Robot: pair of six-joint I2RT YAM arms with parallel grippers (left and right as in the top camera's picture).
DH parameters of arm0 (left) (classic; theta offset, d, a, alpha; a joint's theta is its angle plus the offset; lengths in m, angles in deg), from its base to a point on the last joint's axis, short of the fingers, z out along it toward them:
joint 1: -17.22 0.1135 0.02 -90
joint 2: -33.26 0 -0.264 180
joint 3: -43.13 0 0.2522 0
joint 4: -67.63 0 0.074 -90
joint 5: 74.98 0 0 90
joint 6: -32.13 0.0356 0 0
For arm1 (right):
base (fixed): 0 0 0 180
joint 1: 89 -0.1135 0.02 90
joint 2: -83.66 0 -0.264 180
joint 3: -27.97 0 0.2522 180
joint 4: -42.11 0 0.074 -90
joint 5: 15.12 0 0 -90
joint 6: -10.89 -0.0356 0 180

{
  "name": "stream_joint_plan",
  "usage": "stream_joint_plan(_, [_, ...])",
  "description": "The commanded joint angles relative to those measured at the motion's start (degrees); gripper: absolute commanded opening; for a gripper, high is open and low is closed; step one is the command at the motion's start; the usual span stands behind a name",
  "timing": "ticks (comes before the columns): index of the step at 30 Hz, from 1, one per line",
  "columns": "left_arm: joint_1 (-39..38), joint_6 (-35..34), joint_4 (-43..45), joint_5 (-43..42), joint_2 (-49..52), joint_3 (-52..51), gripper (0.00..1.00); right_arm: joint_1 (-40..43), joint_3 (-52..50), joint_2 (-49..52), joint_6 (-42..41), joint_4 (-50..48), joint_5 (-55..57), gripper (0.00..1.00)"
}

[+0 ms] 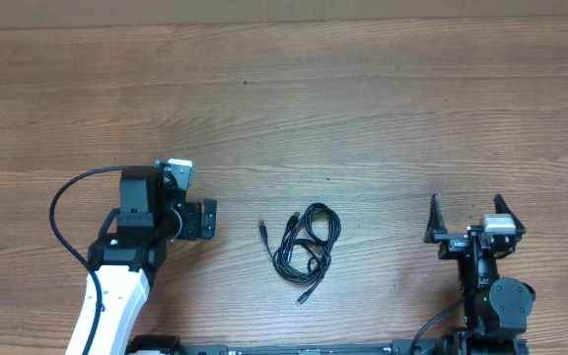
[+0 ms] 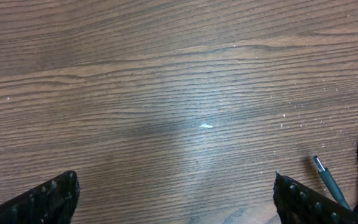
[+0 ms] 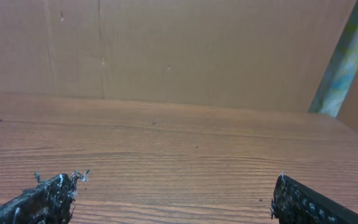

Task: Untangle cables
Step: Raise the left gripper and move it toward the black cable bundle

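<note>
Left wrist view shows the left gripper (image 2: 175, 180) spread wide above the table (image 2: 166, 74), with a plug (image 2: 325, 178) at the frame's lower right. The right gripper (image 3: 174, 180) is also spread wide, holding nothing. Overhead, the cables (image 1: 306, 242) lie coiled at lower centre, between both grippers and touching neither.

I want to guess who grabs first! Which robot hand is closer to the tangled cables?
The left gripper: it sits nearer the cables, and only its wrist view shows plug ends.
</note>
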Motion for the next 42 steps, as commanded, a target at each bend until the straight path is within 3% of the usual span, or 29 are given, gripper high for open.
stream_joint_plan(1, [-0.28,1.53,0.20,-0.07,0.13,1.60,1.00,-0.20,-0.57,-0.09,-0.22,-0.31,0.50,1.00])
stream_joint_plan(28, [-0.39,1.51,0.17,-2.45,0.13,1.60,1.00,-0.20,-0.57,-0.09,-0.22,-0.31,0.50,1.00])
stream_joint_plan(42, [-1.20,1.11,-5.09,-3.13,0.13,1.62,1.00,-0.20,-0.57,-0.09,-0.22,-0.31,0.50,1.00])
